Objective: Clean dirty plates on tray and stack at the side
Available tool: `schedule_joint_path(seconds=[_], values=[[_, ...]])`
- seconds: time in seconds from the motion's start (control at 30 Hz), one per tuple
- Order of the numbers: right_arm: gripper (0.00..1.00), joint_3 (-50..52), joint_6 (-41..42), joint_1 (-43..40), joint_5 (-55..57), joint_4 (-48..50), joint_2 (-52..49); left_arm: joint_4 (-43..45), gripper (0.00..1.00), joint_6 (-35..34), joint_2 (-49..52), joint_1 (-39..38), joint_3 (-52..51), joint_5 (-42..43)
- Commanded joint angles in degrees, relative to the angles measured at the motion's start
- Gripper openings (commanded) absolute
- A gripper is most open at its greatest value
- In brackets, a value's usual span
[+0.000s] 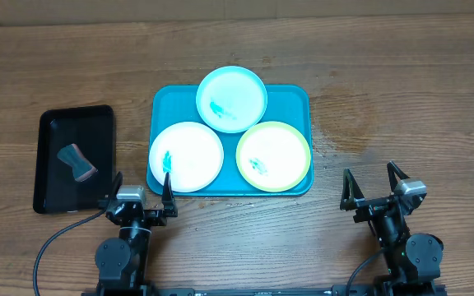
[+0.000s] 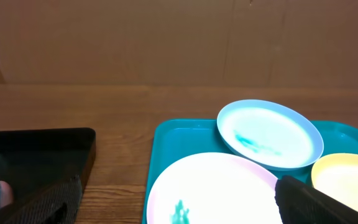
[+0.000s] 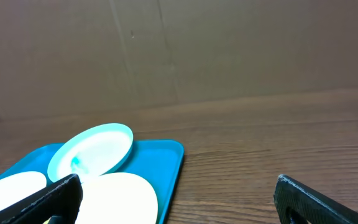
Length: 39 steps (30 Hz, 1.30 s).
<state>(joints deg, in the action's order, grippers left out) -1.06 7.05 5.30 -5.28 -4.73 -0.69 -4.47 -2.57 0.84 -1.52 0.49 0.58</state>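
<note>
Three plates lie on the turquoise tray [image 1: 290, 103]. The pale blue plate [image 1: 231, 99] sits at the back and leans over the tray's far rim. The white plate [image 1: 186, 156] is front left and the yellow-green plate [image 1: 273, 156] is front right. Each has a teal smear. My left gripper [image 1: 141, 191] is open and empty, just in front of the white plate [image 2: 213, 190]. My right gripper [image 1: 377, 182] is open and empty, right of the tray [image 3: 163, 158]. The left wrist view also shows the blue plate [image 2: 269, 134] and the tray [image 2: 182, 140].
A black tray [image 1: 76, 156] stands left of the turquoise tray and holds a small grey-and-red sponge-like block [image 1: 76, 161]. Its corner shows in the left wrist view [image 2: 39, 155]. Bare wooden table [image 1: 401, 107] lies to the right of the tray.
</note>
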Motion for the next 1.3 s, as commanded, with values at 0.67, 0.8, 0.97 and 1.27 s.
schedule_joint_path(seconds=[0.67, 0.8, 0.97, 1.27], values=[[1.00, 0.59, -0.13, 0.22, 0.52, 0.28, 0.52, 25.46, 1.00, -15.19, -0.59, -0.42, -0.22, 19.15], [1.00, 0.59, -0.13, 0.22, 0.52, 0.31, 0.52, 41.20, 0.99, -10.10, -0.57, -0.33, -0.07, 18.23], [1.00, 0.59, -0.13, 0.20, 0.52, 0.28, 0.52, 37.24, 1.00, -1.11, 1.49, -0.33, 7.87, 13.66], [1.00, 0.59, -0.13, 0.20, 0.55, 0.31, 0.52, -13.92, 1.00, 4.37, 41.59, -0.35, 45.88, 0.37]])
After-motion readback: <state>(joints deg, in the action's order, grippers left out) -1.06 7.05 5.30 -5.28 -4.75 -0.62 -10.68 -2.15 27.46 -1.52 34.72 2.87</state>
